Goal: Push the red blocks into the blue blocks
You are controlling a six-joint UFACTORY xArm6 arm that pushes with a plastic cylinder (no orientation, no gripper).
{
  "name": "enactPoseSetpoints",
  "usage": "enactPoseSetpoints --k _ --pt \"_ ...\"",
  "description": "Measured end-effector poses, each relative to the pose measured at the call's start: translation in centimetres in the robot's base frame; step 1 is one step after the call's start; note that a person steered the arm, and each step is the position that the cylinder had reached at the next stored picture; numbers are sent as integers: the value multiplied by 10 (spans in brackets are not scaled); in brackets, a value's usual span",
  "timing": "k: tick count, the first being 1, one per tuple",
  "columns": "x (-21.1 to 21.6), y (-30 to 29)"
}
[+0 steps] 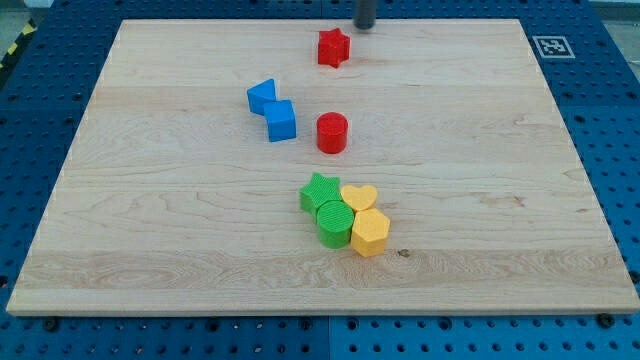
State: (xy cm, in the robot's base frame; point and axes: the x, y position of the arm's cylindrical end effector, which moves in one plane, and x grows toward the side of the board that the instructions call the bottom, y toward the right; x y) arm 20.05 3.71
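Up at the view's top, my tip sits just above-right of the red star (no pincer here). Lower, the red cylinder stands near the touching blue blocks on the counter.

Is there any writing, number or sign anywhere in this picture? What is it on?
No readable words, numbers or brand names show anywhere.
One sign only: a small black-and-white square marker, a coded pattern rather than text, at the board's corner at the view's top right.
The blocks carry no labels.
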Motion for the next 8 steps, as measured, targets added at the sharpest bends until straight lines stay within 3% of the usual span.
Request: enactPoseSetpoints --k 1,2,4,5,6,7,8 --pt "60 -55" --pt "113 -73" --pt "44 -74" --pt "23 -19" --pt "61 8" --pt "123 -35" --pt "142 -63"
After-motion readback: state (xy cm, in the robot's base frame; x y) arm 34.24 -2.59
